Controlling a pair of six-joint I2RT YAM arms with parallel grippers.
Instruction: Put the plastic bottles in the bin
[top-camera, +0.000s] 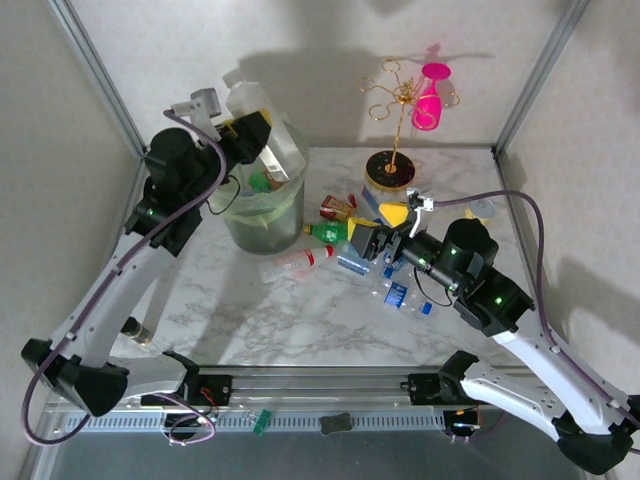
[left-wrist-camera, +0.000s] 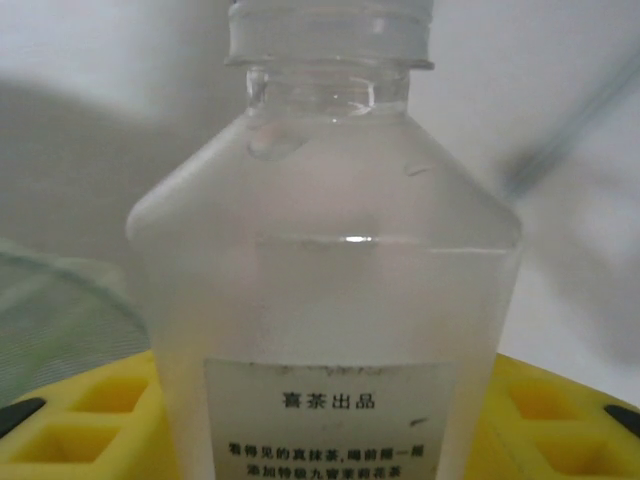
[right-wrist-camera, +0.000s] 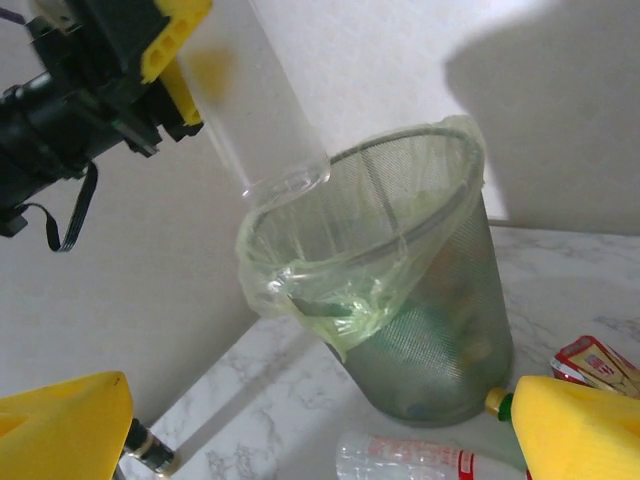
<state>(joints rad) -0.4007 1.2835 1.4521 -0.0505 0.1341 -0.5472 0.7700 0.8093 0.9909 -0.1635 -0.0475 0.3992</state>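
Left gripper (top-camera: 248, 128) is clamped on a frosted bottle (left-wrist-camera: 320, 300), poised right over the bin (top-camera: 262, 222) — not dropped yet! Something green looks binned already. Right gripper (top-camera: 368, 232) is spread wide, empty, above the table pile — red-capped bottle (top-camera: 295, 263), green bottle (top-camera: 328, 233) and others left to go.

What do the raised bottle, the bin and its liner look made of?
Bottle: probably frosted translucent plastic; cloudy walls, printed label. Bin: grey see-through wall with a fine mesh pattern, metal or plastic unclear. Liner: thin pale green plastic film, wrinkled and folded outward.
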